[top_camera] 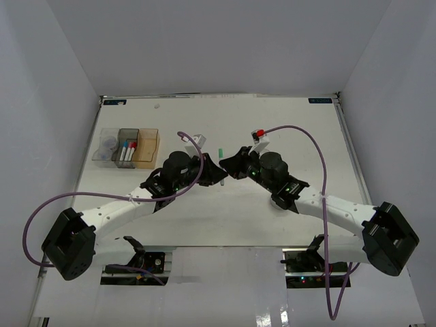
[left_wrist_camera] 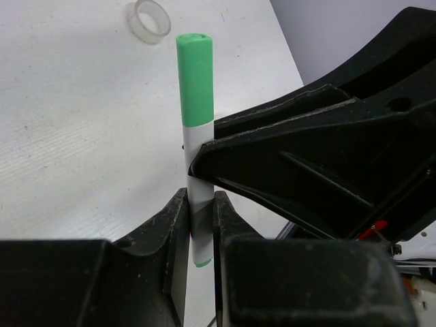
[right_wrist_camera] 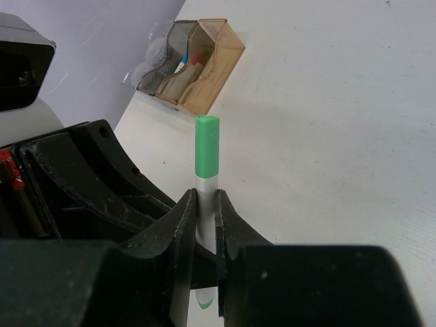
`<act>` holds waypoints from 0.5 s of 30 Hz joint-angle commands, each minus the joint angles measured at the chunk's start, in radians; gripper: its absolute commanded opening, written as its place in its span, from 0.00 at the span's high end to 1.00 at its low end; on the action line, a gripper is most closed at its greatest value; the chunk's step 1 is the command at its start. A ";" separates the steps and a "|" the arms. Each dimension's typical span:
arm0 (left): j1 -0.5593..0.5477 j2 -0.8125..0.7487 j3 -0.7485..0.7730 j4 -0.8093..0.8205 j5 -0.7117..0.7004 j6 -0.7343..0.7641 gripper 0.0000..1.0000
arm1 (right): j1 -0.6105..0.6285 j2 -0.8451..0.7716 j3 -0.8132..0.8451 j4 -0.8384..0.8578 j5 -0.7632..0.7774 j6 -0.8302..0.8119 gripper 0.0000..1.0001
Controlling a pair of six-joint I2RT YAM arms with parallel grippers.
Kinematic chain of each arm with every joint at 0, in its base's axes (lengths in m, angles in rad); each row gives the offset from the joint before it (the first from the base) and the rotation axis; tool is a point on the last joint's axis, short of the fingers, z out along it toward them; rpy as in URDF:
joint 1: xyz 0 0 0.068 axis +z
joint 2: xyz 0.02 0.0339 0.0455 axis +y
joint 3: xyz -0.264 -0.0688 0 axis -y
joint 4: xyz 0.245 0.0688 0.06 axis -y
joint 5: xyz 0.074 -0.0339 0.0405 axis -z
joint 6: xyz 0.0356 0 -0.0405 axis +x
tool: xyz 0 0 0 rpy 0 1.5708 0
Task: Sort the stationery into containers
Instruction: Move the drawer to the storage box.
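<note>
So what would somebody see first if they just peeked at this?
Two black robot grippers meet over the middle of the table, with the left jaws and the right jaws both shut on one green-capped marker. Toward the far left of the table sits a row of three little bins, and more markers are inside the smoky grey middle one.

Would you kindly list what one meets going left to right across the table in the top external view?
Clear rectangular plastic bin → smoky grey plastic bin → amber-orange plastic bin → thin white marker with green cap.
</note>
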 commanded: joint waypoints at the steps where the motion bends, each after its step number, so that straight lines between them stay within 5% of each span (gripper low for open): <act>1: -0.003 -0.013 0.025 0.009 -0.024 0.024 0.79 | 0.006 -0.034 -0.006 0.070 0.033 0.017 0.80; 15: -0.003 -0.013 0.034 -0.201 -0.122 0.076 0.91 | -0.009 -0.130 -0.050 -0.033 0.128 -0.064 0.46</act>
